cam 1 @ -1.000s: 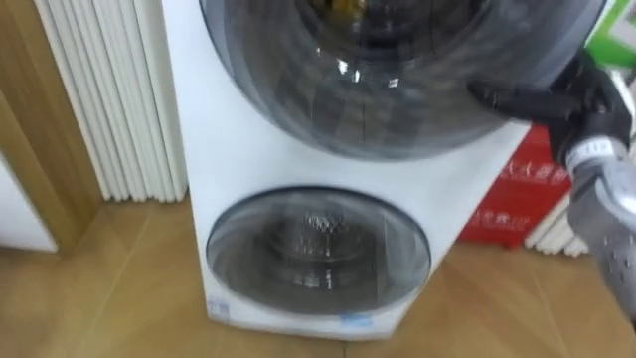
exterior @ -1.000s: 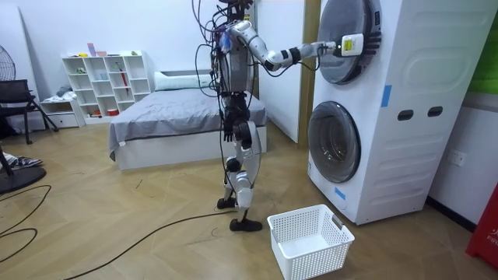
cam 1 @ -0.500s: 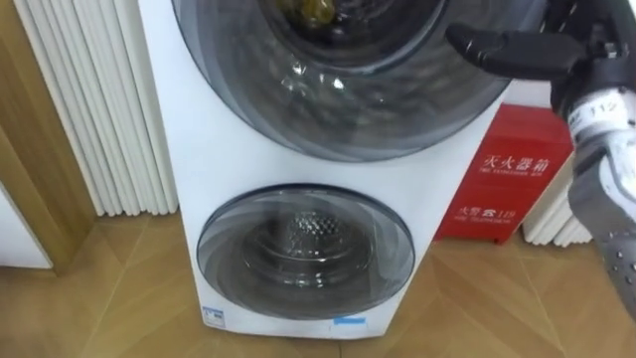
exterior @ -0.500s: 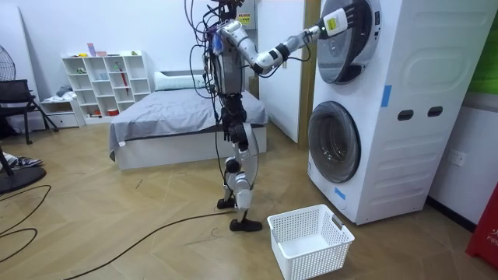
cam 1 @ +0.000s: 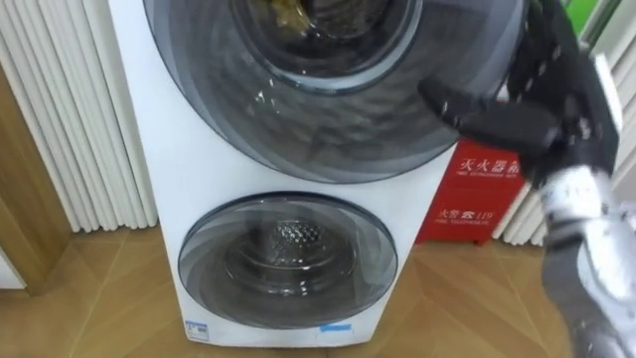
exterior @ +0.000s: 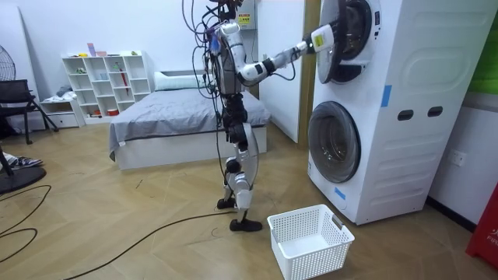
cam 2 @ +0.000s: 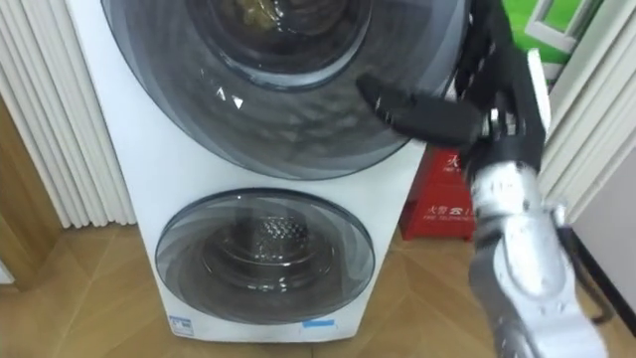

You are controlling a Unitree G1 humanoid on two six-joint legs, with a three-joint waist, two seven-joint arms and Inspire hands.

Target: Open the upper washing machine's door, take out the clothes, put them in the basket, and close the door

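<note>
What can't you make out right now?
1. Clothes behind the upper door: eye views, cut off by the top edge, dim through the glass.
2. Right robot hand: eye views, its hold hidden by the door rim.
3. Door gap: room view, too small.

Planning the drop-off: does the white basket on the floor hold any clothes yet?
No, the white basket shows only bare mesh inside.

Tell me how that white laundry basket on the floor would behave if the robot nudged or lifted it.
The white laundry basket looks empty and has perforated plastic walls, so it is probably light and fairly stiff. Sitting on the smooth wooden floor, it would likely slide rather than tip when pushed.
</note>
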